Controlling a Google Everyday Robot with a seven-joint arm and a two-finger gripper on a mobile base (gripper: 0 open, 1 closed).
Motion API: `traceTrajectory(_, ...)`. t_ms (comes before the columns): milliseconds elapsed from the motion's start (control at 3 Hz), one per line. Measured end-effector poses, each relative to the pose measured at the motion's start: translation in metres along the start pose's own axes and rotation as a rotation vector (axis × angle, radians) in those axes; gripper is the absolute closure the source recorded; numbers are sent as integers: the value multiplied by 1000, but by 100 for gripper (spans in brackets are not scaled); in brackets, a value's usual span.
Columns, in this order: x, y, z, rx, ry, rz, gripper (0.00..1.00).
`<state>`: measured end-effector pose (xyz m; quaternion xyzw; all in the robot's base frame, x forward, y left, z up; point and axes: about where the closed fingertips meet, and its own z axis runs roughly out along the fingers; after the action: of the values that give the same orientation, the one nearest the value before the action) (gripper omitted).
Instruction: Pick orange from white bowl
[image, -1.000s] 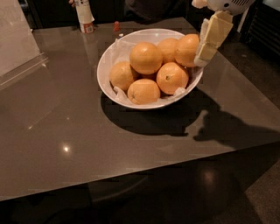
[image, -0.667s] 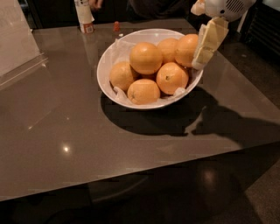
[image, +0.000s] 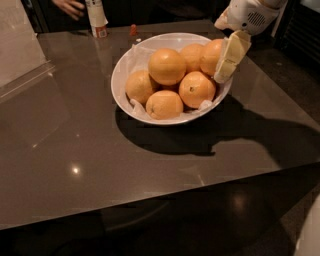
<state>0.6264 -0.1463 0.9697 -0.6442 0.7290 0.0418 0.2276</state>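
The white bowl (image: 121, 75) stands on a dark glossy table and is lined with white paper. It holds several oranges. The biggest, evenly coloured orange (image: 166, 66) lies on top in the middle. An orange with a dark stem dot (image: 197, 89) lies to its front right. My gripper (image: 225, 70) reaches down from the upper right over the bowl's right rim. It sits against the rightmost orange (image: 210, 56) and hides part of it. It holds nothing that I can see.
A white bottle (image: 96, 17) and a small red thing (image: 133, 30) stand at the table's far edge, near a person's hand (image: 70, 7). A clear panel (image: 20, 50) lies at the far left. The table's front edge (image: 160, 202) drops to dark floor.
My gripper has moved a little left and down, from beside the bowl's right rim to over it, against the rightmost orange. The bowl and oranges have not moved.
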Motion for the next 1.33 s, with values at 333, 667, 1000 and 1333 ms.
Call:
traceTrajectory(333,4,-7,14,-17,-4,16,0)
traceTrajectory(667,3,-9,15,-11,-8,15,19)
traceTrajectory(1000,3,-9,15,-11,-8,15,42)
traceTrajectory(1333,3,-9,15,-11,-8,15,65)
